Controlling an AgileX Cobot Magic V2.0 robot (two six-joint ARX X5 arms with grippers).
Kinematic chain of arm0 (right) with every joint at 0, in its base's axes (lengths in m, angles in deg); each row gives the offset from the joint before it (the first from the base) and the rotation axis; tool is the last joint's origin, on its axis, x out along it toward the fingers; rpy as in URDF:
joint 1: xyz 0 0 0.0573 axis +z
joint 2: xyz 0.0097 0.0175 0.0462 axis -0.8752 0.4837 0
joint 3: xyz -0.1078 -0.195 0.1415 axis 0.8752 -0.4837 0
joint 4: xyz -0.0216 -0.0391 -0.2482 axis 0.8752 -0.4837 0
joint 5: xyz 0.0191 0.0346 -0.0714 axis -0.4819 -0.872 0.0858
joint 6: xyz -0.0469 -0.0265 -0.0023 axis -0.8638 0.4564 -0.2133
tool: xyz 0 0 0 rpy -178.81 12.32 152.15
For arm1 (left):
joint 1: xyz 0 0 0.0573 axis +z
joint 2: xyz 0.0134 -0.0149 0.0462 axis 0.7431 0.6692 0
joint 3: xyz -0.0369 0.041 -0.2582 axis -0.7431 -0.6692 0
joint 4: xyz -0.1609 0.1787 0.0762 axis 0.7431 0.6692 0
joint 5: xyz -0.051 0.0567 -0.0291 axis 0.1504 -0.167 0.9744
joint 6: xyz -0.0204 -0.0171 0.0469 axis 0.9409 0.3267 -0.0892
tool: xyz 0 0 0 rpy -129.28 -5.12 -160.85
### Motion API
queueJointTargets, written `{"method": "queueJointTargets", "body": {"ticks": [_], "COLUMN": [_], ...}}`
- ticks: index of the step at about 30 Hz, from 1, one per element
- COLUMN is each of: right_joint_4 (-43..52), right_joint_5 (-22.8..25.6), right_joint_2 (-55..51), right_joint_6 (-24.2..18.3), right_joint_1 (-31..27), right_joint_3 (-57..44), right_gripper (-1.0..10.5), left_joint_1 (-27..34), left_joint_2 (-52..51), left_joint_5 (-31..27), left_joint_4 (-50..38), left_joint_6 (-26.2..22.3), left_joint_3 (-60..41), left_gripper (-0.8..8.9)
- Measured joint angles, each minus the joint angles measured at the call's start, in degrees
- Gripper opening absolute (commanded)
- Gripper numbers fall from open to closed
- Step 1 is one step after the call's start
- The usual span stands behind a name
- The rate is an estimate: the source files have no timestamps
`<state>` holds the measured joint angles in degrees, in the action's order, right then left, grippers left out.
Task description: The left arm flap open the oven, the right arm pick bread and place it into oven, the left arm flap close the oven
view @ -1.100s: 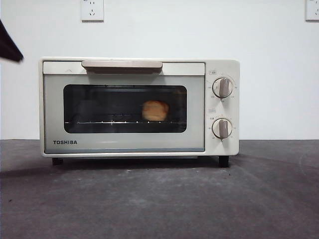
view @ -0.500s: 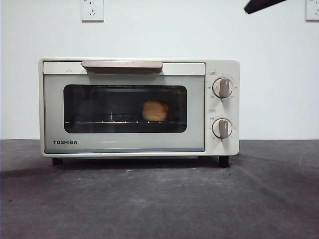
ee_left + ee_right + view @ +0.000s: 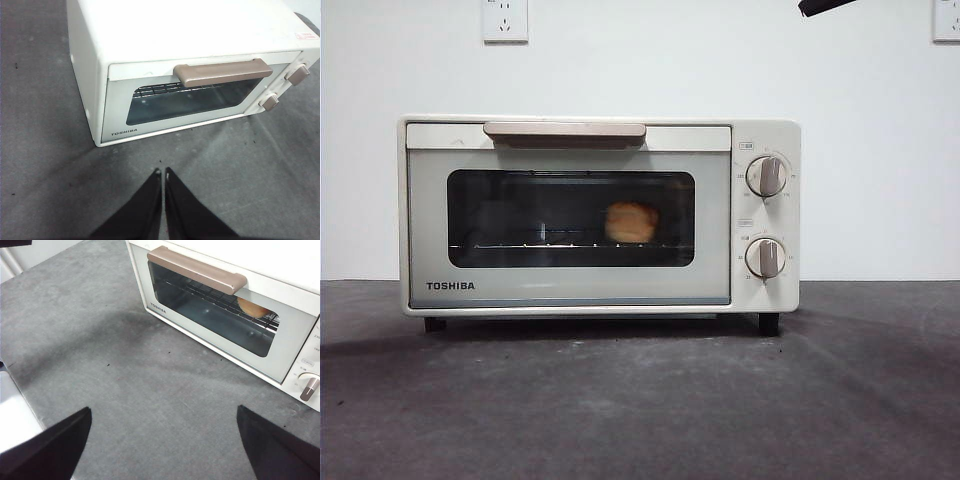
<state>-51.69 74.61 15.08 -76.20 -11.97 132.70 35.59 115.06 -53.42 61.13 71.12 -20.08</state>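
Table (image 3: 640, 400): dark grey, matted surface, carrying the oven; bare in front of the appliance in the front and left wrist views; a white flat-topped object shows at the lower left of the right wrist view.

Oven (image 3: 600, 215): cream-white TOSHIBA toaster oven standing square on its black feet on the table, against a white wall (image 3: 640, 70). Door is shut flush with the body. The beige bar handle (image 3: 565, 130) runs along the door's upper edge. Two round knobs (image 3: 766, 176) sit one above the other on the panel to the side of the door, both pointers upright.

Contents: through the dark glass window a wire rack (image 3: 560, 244) is visible, and the bread (image 3: 632, 222) rests on it, toward the knob side of the chamber. The right wrist view confirms the loaf on the rack behind the glass, partly hidden by the door frame. The left wrist view shows the rack but not the loaf.

Left gripper (image 3: 163, 172): jaws pressed together, holding nothing, hanging above the table in front of the oven, well apart from the door.

Right gripper (image 3: 165, 412): jaws spread wide apart, empty, above the table in front of the oven door, touching nothing.

Front view: a black arm tip (image 3: 825, 6) shows at the top edge only.

Wall sockets (image 3: 505, 20): two, high on the wall.
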Motion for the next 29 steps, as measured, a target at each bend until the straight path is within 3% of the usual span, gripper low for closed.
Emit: {"method": "queueJointTargets", "body": {"ticks": [4,9,29], "right_joint_4": [-0.02,-0.02,0.0], "right_joint_5": [0.0,0.02,0.02], "right_joint_2": [0.0,0.0,0.0], "right_joint_6": [0.02,0.37,0.35], "right_joint_1": [0.0,0.0,0.0], "right_joint_3": [0.0,0.0,0.0], "right_gripper": [4.0,0.1,0.1], "left_joint_1": [0.0,0.0,0.0], "left_joint_2": [0.0,0.0,0.0], "left_joint_5": [0.0,0.0,0.0], "left_joint_4": [0.02,0.02,0.02], "left_joint_6": [0.0,0.0,0.0], "left_joint_3": [0.0,0.0,0.0], "left_gripper": [0.19,0.19,0.19]}}
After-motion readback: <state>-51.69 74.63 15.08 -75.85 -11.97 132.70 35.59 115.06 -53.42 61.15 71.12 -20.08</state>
